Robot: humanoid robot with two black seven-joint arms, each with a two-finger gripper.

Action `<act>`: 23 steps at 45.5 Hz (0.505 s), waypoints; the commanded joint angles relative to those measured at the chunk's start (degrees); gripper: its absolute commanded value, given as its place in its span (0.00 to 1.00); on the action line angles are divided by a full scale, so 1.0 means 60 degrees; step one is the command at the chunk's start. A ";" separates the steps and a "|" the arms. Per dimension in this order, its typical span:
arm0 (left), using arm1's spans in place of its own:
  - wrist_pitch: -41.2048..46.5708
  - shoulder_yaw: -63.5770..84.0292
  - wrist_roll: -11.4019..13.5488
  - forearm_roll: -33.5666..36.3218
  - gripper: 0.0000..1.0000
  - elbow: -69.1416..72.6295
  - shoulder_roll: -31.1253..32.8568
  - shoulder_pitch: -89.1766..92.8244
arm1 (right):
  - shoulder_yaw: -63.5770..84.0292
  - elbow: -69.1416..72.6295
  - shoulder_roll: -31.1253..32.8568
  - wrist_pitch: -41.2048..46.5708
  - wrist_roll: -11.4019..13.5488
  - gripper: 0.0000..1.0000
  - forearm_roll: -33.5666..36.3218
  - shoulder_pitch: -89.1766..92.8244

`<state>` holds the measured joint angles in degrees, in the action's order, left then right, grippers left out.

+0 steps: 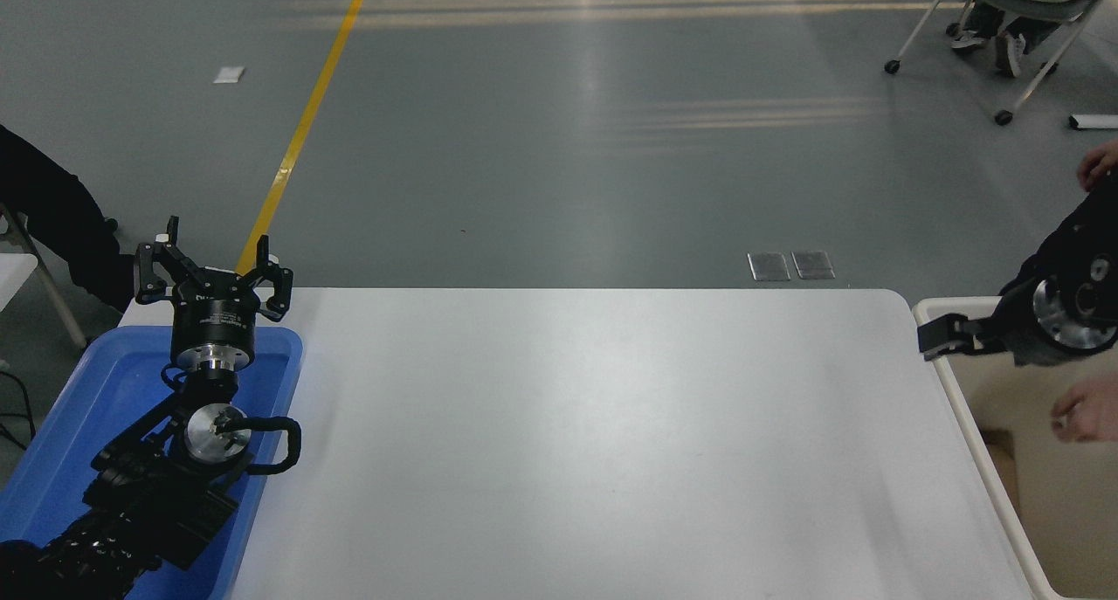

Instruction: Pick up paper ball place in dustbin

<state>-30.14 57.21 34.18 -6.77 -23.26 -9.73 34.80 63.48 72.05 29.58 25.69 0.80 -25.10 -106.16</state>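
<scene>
The cream-white dustbin [980, 434] stands off the table's right end, cut by the picture's edge. My right gripper [935, 334] points left above the bin's far-left corner, over its rim. It holds nothing and looks open. The paper ball is not in view; the bin's visible inside shows only a tan patch low on its wall. My left gripper [212, 264] is open and parked over the blue tray [87, 390] at the lower left.
A person's hand [1083, 408] reaches over the dustbin just below my right wrist. Another hand [1099, 162] shows at the right edge. A wheeled chair [1004, 24] stands at the top right, a dark-clothed person at the far left.
</scene>
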 commanded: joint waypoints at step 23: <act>0.0014 0.0000 0.0001 -0.0014 0.99 0.0009 -0.0004 0.0001 | 0.0026 0.1350 -0.4447 0.2852 -0.0030 1.00 0.4125 -0.3956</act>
<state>-30.05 57.22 34.20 -6.85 -23.21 -9.75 34.80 63.54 78.95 7.83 38.55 0.65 -5.34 -124.23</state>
